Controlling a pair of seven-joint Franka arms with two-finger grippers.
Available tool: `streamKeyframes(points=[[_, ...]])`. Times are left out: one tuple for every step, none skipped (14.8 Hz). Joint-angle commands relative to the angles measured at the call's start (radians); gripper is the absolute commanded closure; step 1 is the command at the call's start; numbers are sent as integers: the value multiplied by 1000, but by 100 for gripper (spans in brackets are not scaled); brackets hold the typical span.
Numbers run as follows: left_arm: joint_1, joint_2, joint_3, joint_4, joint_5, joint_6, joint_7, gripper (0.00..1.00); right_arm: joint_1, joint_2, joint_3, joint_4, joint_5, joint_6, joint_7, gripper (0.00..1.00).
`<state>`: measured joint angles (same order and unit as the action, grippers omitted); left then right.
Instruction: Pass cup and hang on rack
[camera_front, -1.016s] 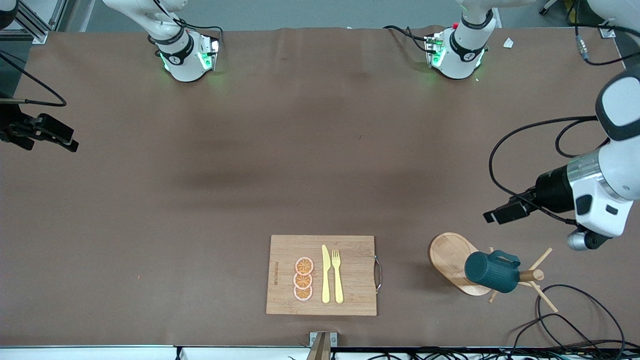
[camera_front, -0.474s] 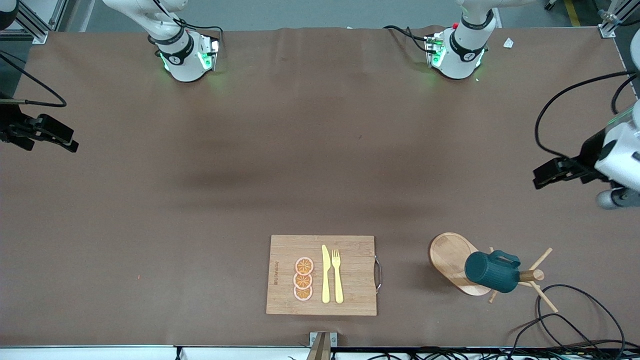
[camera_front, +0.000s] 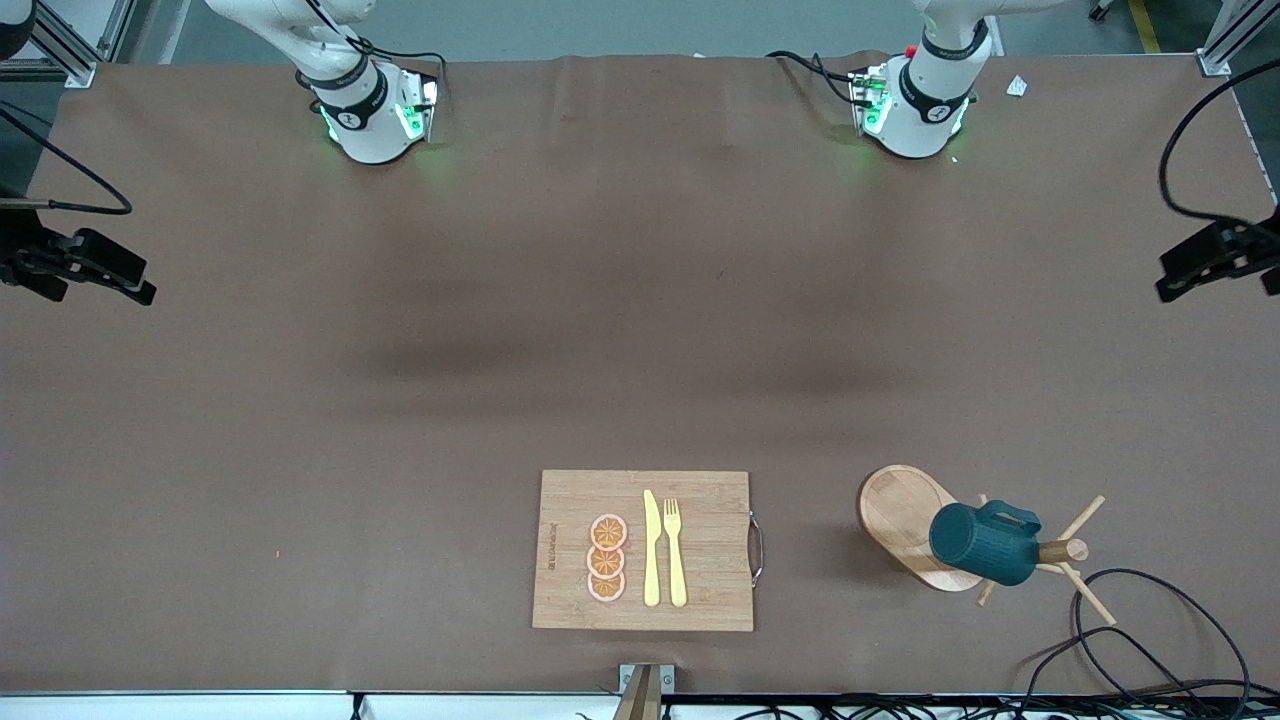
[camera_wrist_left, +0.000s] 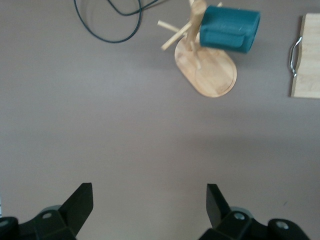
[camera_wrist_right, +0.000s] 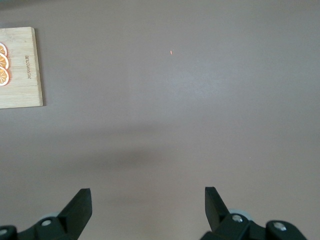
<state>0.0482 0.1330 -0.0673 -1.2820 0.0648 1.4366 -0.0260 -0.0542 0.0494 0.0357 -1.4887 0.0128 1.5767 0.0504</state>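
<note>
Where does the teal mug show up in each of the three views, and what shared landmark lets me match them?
Front view: the teal mug hangs on the wooden mug tree, toward the left arm's end of the table.
Left wrist view: the mug shows near the upper edge, on the tree.
Right wrist view: not in it.
Shared landmark: the bamboo cutting board.

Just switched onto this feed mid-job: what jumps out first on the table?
The dark teal ribbed mug hanging on the light wooden mug tree, toward the left arm's end of the table and near the front camera. Beside it lies the rectangular bamboo cutting board carrying orange slices and a yellow knife and fork. Both grippers are open over bare table at the ends, left gripper and right gripper.
</note>
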Motion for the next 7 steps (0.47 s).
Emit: streamKeyframes(points=[[-4, -139, 15, -163, -33, 8, 21, 0, -3, -19, 3, -24, -11, 13, 14, 0], [-4, -166, 15, -195, -34, 8, 21, 0, -3, -19, 3, -24, -11, 13, 14, 0], [-1, -191, 15, -226, -49, 8, 21, 0, -3, -19, 3, -24, -11, 13, 14, 0], [1, -208, 15, -250, -62, 8, 21, 0, -3, -19, 3, -24, -11, 13, 12, 0], [2, -223, 15, -270, -65, 8, 18, 0, -3, -19, 3, -22, -10, 13, 12, 0], [2, -240, 15, -287, -66, 10, 17, 0, -3, -20, 1, -22, -10, 13, 12, 0], [1, -251, 14, -296, -65, 10, 9, 0, -3, -19, 1, -22, -10, 13, 12, 0]])
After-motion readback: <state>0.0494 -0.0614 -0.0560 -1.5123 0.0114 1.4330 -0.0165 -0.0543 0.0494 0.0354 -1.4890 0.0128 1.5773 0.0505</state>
